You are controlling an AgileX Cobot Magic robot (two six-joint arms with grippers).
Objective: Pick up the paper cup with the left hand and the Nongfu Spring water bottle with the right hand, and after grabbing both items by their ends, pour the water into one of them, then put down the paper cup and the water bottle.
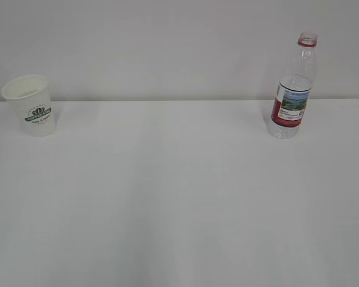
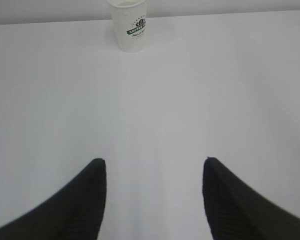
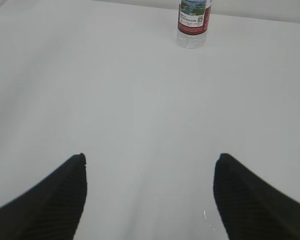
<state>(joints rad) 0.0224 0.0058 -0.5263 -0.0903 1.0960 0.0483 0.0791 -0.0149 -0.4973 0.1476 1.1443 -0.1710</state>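
The left claw (image 2: pixel 154 162) appears in the lower part of the left wrist view as two black ribbed fingers (image 2: pixel 87 200), one at lower left and one at lower right. The jaws stand apart with bare desk between them and nothing in their grasp. The right claw (image 3: pixel 150 157) appears the same way in the lower part of the right wrist view; its fingers (image 3: pixel 245 195) are spread wider, and it grips nothing either. Neither claw shows in the exterior view.

The white desk (image 1: pixel 179 203) fills the ground below and ahead of both claws. In the left wrist view, the paper cup (image 2: pixel 130 27) stands upright at the top of the frame, slightly left of centre and well apart from the claw, with its dark green logo facing the camera. In the right wrist view, the lower part of the Nongfu Spring water bottle (image 3: pixel 193 25) stands at the top of the frame, right of centre and well apart from the claw; its upper part is cut off by the frame edge.

In the exterior view, the paper cup (image 1: pixel 31 104) stands at the upper left of the frame and the Nongfu Spring water bottle (image 1: pixel 294 89) stands upright at the upper right, uncapped, with a red neck ring and a red-and-white label. The two items are well apart, both near the far edge of the desk in front of a plain wall (image 1: pixel 167 42). The water level in the bottle cannot be read with certainty.
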